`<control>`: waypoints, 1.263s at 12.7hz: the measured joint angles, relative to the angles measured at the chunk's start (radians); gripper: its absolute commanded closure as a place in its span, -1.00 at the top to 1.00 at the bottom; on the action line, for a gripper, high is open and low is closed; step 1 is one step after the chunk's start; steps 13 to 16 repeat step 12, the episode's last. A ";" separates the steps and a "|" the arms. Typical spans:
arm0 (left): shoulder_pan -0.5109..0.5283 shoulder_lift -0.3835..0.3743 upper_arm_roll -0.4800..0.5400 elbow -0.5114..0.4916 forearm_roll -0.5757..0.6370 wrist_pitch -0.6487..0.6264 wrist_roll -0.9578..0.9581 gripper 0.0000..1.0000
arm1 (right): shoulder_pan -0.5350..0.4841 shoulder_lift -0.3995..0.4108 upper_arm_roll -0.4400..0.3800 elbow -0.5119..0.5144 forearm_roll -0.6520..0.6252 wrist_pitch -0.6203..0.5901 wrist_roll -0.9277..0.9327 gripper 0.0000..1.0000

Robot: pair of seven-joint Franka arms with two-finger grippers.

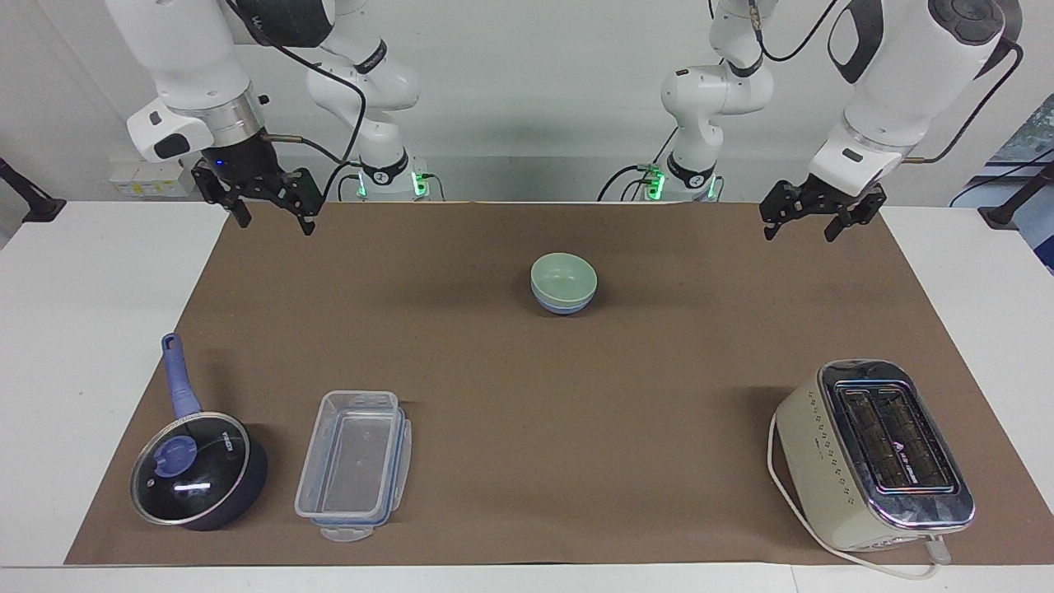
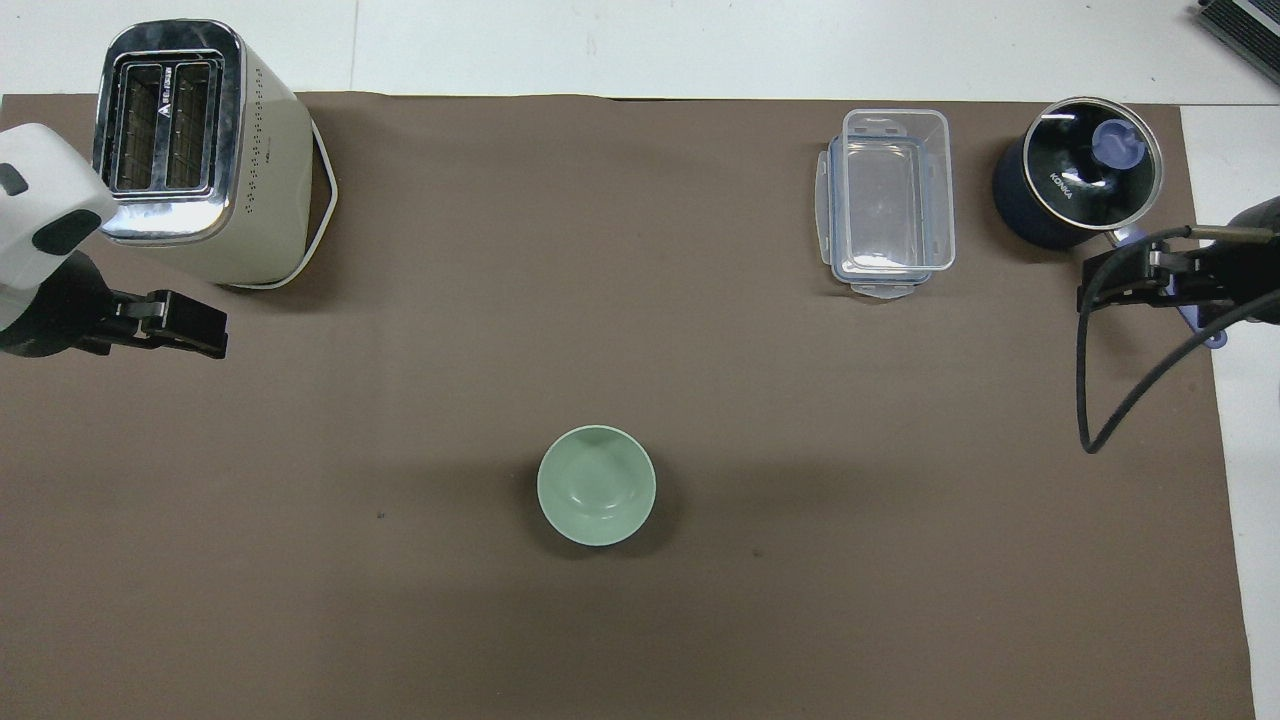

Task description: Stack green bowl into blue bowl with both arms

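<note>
The green bowl (image 1: 562, 276) sits nested in the blue bowl (image 1: 563, 307) on the brown mat, midway between the arms. In the overhead view only the green bowl (image 2: 596, 485) shows; the blue bowl is hidden under it. My left gripper (image 1: 799, 232) hangs open and empty over the mat's edge at the left arm's end, and shows in the overhead view (image 2: 212, 340) too. My right gripper (image 1: 276, 221) hangs open and empty over the mat's corner at the right arm's end, and shows in the overhead view (image 2: 1100, 290) as well. Both are well apart from the bowls.
A cream toaster (image 1: 877, 453) stands farther from the robots at the left arm's end. A clear plastic container (image 1: 354, 465) and a dark saucepan (image 1: 198, 469) with blue handle and lid knob stand farther out at the right arm's end.
</note>
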 measured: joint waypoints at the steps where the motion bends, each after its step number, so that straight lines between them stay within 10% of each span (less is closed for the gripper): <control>1: 0.000 0.000 0.000 0.000 0.000 0.000 0.000 1.00 | 0.000 -0.001 0.000 -0.001 0.001 0.000 0.000 1.00; 16: 0.000 0.000 0.000 0.000 0.000 0.000 0.000 1.00 | -0.005 -0.013 -0.002 -0.008 0.003 -0.017 0.000 1.00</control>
